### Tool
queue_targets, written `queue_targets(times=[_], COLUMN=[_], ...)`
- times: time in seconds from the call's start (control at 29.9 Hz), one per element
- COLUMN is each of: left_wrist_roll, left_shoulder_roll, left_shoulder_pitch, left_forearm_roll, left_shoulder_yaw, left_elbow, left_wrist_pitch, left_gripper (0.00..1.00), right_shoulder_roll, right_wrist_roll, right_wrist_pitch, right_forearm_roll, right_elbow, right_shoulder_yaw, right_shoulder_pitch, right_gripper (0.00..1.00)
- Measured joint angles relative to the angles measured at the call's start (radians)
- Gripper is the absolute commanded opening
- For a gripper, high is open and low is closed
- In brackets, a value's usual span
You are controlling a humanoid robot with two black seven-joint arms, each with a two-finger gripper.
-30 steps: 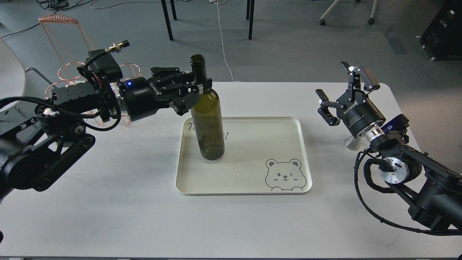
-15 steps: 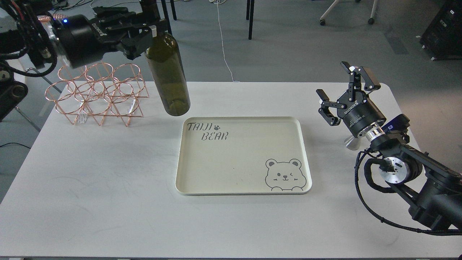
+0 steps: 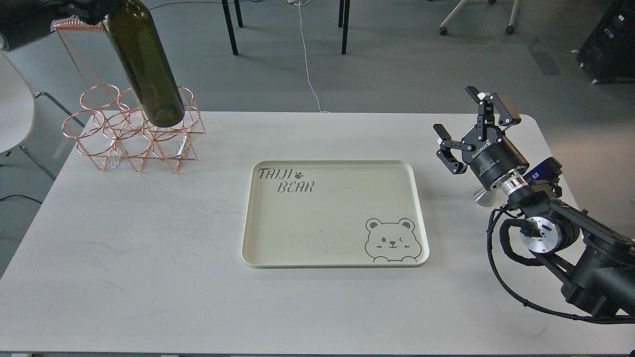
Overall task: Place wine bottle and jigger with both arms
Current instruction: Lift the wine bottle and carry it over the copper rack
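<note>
In the head view, neither item is judged placed yet. The wine bottle (image 3: 146, 64) is seen held in the air, tilted, its base over the copper wire rack (image 3: 134, 134) at the table's far left; its neck runs out of the picture at the top. The left gripper is partly in view at the top left, holding the bottle. The jigger (image 3: 483, 196) is glimpsed on the white table (image 3: 149, 258), mostly hidden behind the right arm and untouched. The cream tray (image 3: 419, 208) is seen bare. The right gripper (image 3: 476, 130) is raised above the jigger, fingers spread wide, nothing held.
</note>
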Motion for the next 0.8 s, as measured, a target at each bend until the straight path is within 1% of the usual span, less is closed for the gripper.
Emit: queue_targets(times=[0.1, 0.23, 0.8], left_wrist_roll=[0.000, 0.000, 0.000], left_shoulder_roll=[-0.003, -0.007, -0.062], left_shoulder_pitch=[-0.005, -0.011, -0.013], left_forearm_roll=[0.000, -0.002, 0.001], left_shoulder_yaw=[0.042, 0.058, 0.061], left_elbow=[0.025, 0.040, 0.128], left_wrist_pitch=[0.018, 0.043, 0.050], left_gripper=[0.07, 0.07, 0.08], right_shoulder_roll=[-0.001, -0.001, -0.001], right_wrist_roll=[0.000, 0.000, 0.000], right_wrist_pitch=[0.000, 0.000, 0.000], right_forearm_roll=[0.000, 0.000, 0.000], right_elbow=[0.001, 0.002, 0.004], right_shoulder_yaw=[0.000, 0.001, 0.004], right_shoulder_pitch=[-0.002, -0.006, -0.008], right_gripper=[0.99, 0.99, 0.99])
